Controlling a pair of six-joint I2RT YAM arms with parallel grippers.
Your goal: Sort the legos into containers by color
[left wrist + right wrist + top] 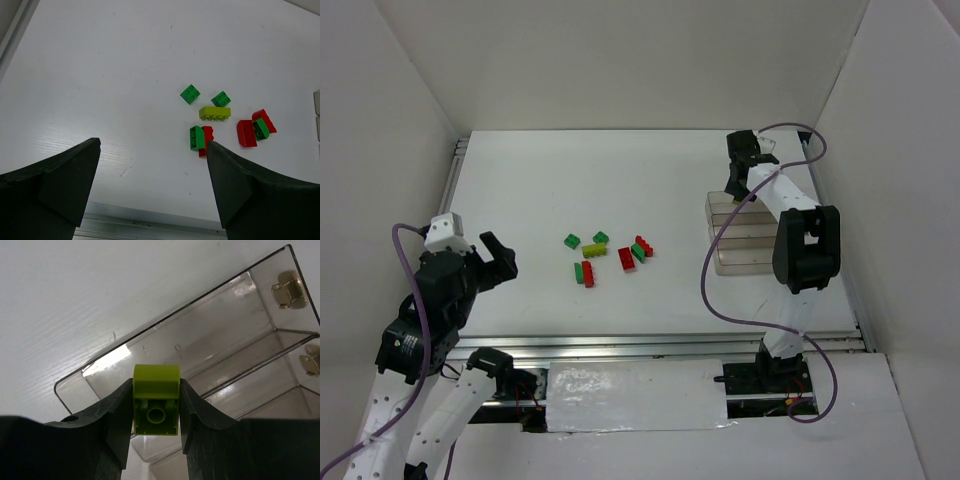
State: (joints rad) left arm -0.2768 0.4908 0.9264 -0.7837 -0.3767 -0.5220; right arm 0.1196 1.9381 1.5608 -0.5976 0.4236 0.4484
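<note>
My right gripper point(156, 405) is shut on a yellow-green lego point(156, 399) and holds it over the end of the far clear tray point(200, 340). In the top view this gripper point(738, 192) hovers at the far end of the three joined trays point(745, 262). The loose legos lie mid-table: two dark green squares point(190, 94), point(220, 99), a yellow-green bar point(215, 113), a green and red pair point(201, 138), and red bricks with a green one point(255, 130). My left gripper point(152, 165) is open and empty, near the front left, apart from the bricks point(610, 253).
White walls enclose the table on three sides. A metal rail point(620, 345) runs along the front edge. The right arm's purple cable point(715, 285) loops beside the trays. Small tinted plastic tabs show at the trays' ends.
</note>
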